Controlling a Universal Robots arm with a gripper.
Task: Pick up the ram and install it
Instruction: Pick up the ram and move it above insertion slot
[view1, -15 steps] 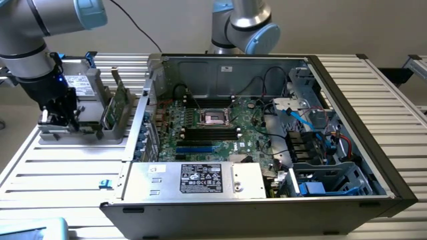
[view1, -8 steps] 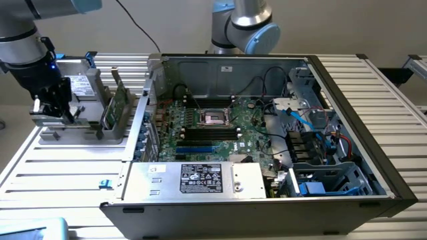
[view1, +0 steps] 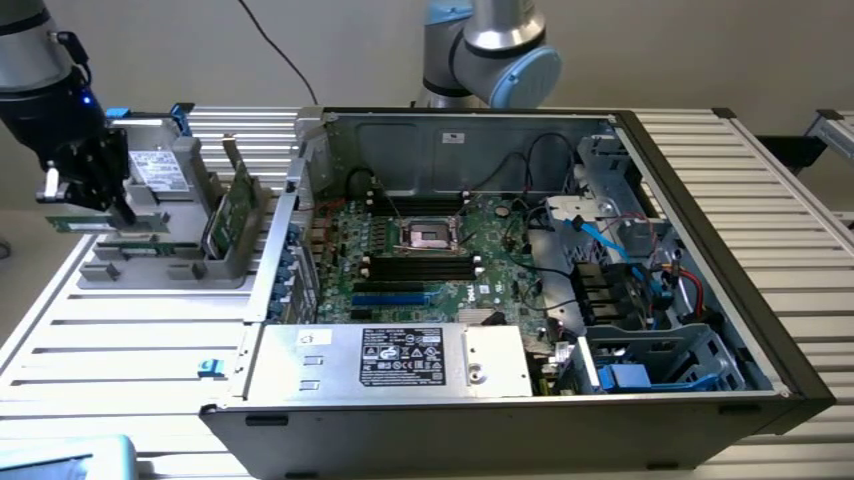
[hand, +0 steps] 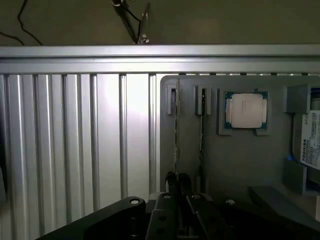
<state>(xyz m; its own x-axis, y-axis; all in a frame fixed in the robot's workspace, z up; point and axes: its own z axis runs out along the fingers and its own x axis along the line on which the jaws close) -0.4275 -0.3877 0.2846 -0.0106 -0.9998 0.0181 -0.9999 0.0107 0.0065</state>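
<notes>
The ram (view1: 76, 224) is a thin green stick lying level just under my gripper (view1: 99, 206), at the exterior view's far left above the grey parts holder (view1: 160, 268). My gripper is shut on it. In the wrist view the ram (hand: 176, 135) shows edge-on as a thin line running out from between the dark fingertips of my gripper (hand: 178, 179), in line with a narrow slot of the holder (hand: 172, 100). The open computer case (view1: 694, 200) with the green motherboard (view1: 501, 262) and its black memory slots (view1: 420, 266) lies toward the exterior view's right of the holder.
A wide green card (view1: 235, 215) stands upright in the holder near the case wall. The holder also carries a processor chip (hand: 245, 111) and a labelled drive (hand: 311, 140). A silver power supply (view1: 387, 357) sits at the case front, cables at its right. Another arm's base (view1: 487, 50) stands behind.
</notes>
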